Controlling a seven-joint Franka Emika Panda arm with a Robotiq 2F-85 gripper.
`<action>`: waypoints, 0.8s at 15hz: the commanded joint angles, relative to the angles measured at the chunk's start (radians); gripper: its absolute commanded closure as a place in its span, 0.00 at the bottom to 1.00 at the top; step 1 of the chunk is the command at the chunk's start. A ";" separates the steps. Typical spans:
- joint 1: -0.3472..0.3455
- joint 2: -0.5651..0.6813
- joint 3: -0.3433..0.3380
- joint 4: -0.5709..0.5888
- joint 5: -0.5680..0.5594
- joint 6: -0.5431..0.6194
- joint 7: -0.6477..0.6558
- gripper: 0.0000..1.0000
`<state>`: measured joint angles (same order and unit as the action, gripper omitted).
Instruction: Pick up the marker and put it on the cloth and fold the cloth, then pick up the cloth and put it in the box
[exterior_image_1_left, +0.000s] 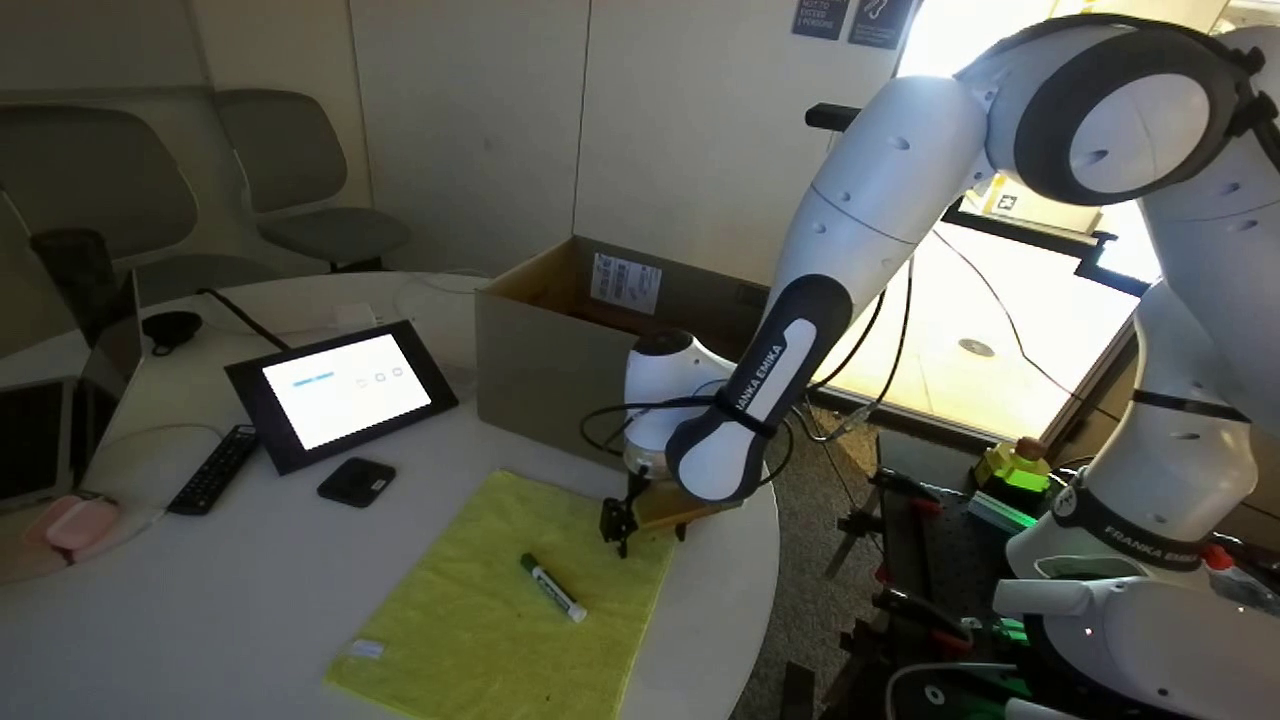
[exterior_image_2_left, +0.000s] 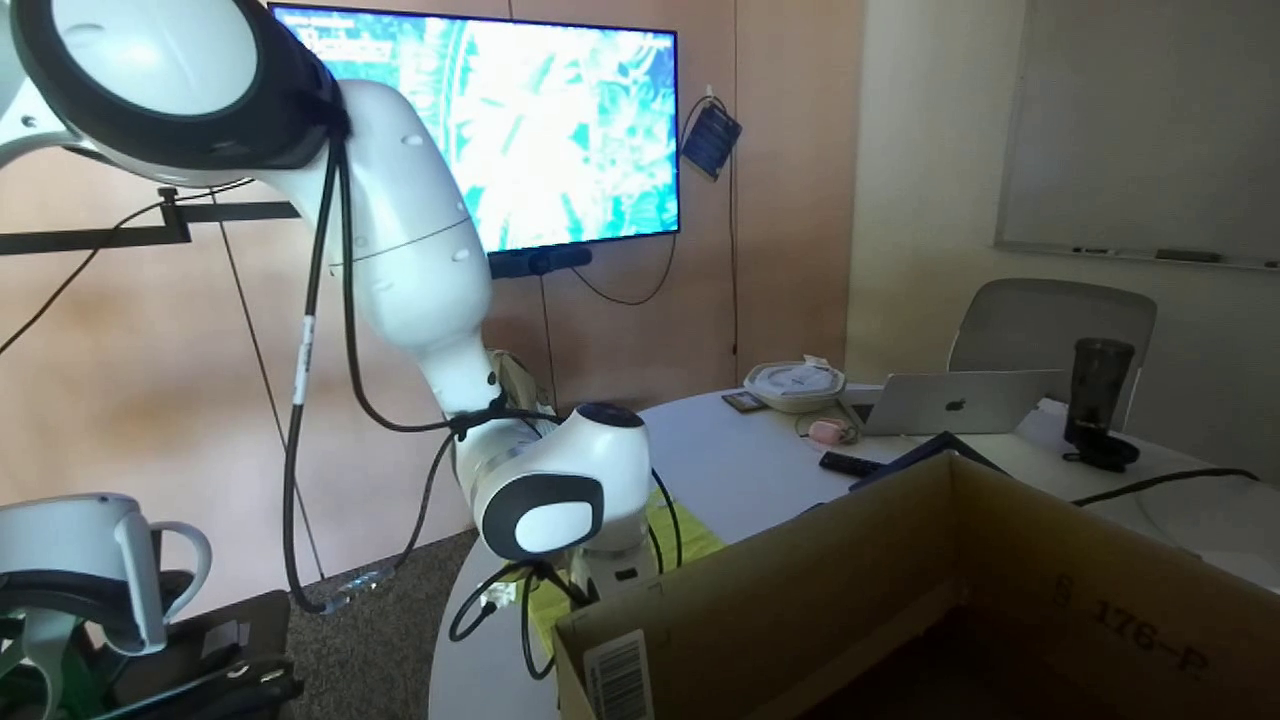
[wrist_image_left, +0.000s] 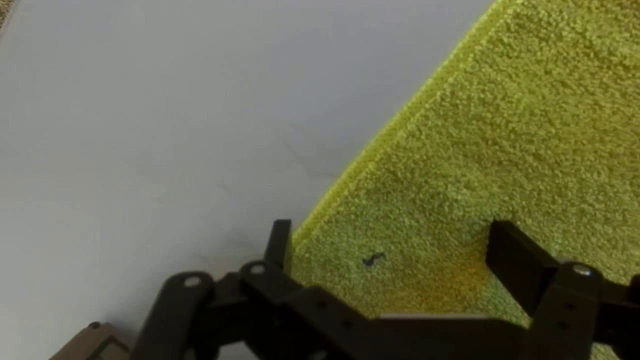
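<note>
claw (wrist_image_left: 392, 232) is spread wide, yellow-green terry cloth (exterior_image_1_left: 490, 615) looks light and floppy, so I'd pinch its far right corner

And there, beyond the white table (exterior_image_1_left: 200, 610), grey chairs (exterior_image_1_left: 288, 155); pale wall panels (exterior_image_1_left: 470, 130) rise behind it, carpet (exterior_image_2_left: 375, 640) runs below it, and (what a glow!) a lit screen (exterior_image_2_left: 580, 140) hangs above its level.
</note>
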<state>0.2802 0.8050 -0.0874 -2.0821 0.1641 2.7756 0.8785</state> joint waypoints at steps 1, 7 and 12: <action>0.039 -0.001 -0.036 -0.013 -0.001 0.022 0.037 0.00; 0.070 0.039 -0.057 0.013 0.000 0.020 0.091 0.00; 0.063 0.058 -0.042 0.030 0.001 0.015 0.104 0.08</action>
<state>0.3343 0.8311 -0.1294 -2.0717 0.1641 2.7783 0.9587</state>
